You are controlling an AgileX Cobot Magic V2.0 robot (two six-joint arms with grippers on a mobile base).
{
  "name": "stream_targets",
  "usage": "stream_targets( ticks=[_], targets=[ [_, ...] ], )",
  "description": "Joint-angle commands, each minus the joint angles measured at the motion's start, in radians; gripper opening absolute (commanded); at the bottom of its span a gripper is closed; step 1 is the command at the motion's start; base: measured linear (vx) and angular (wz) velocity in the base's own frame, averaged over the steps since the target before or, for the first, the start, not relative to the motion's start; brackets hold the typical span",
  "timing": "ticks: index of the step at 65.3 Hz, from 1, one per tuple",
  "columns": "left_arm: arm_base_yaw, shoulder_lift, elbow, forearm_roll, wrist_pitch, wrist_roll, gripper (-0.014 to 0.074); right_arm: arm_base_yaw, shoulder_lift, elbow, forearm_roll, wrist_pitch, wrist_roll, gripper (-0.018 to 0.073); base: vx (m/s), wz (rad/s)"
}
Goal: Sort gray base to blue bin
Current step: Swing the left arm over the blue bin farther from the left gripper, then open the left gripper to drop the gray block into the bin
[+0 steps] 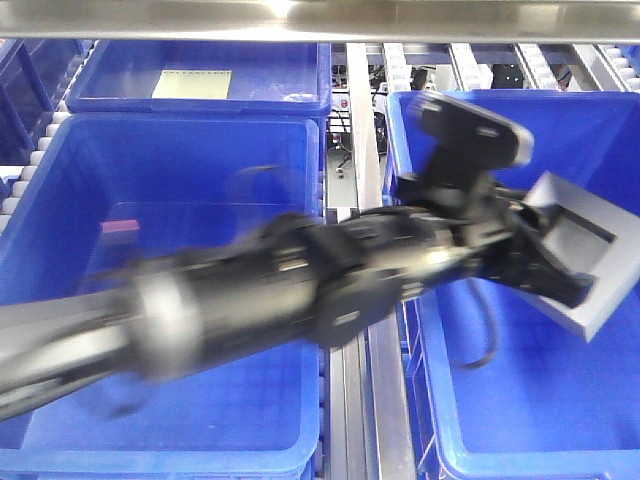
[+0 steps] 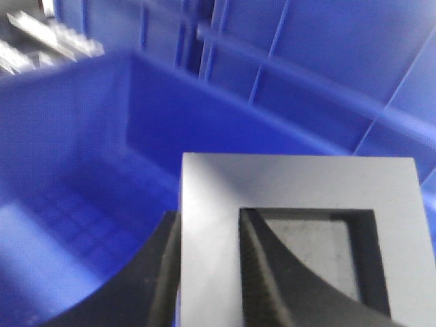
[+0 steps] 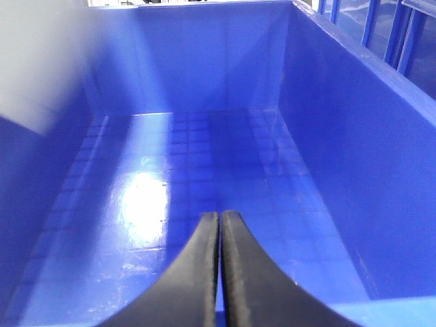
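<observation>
Left gripper [image 1: 545, 265] clamps one wall of the gray base [image 1: 585, 255], one finger inside its recess, holding it tilted above the blue bin [image 1: 540, 420]. Right gripper [image 3: 219, 225] is closed, empty.

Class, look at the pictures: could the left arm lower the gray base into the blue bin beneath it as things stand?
Probably yes: the left gripper holds the gray base above the blue bin, whose visible floor looks bare.
</observation>
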Motion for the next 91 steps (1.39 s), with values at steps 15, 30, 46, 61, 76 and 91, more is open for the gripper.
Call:
stream_targets(
  ticks=[15,30,46,61,76,91],
  targets=[
    [-0.004,0.198,-0.366,-0.007,0.22,-0.006,-0.0006,0.0,-0.002,0.002,-0.006,-0.067,-0.007,-0.0005,0.0,0.0],
    [-0.004,0.284,-0.412,-0.008,0.33,-0.006,-0.0002,0.0,-0.002,0.002,-0.006,-0.067,-0.007,-0.0005,0.0,0.0],
    [-0.004,0.32,-0.412,-0.008,0.367,-0.005,0.0023,0.0,-0.002,0.002,-0.006,-0.067,-0.007,-0.0005,0.0,0.0],
    [-0.004,0.334,-0.412,-0.009,0.397,-0.005,0.0167,0.0,-0.002,0.002,-0.006,-0.067,-0.007,-0.0005,0.0,0.0],
    [-0.004,0.319,-0.412,-0.009,0.4,-0.005,0.0359,0.0,-0.002,0.002,-0.006,-0.067,-0.007,-0.0005,0.0,0.0],
    [-0.004,0.271,-0.412,-0.014,0.408,-0.006,0.0383,0.0,-0.002,0.002,-0.006,-0.067,-0.007,-0.0005,0.0,0.0]
  ],
)
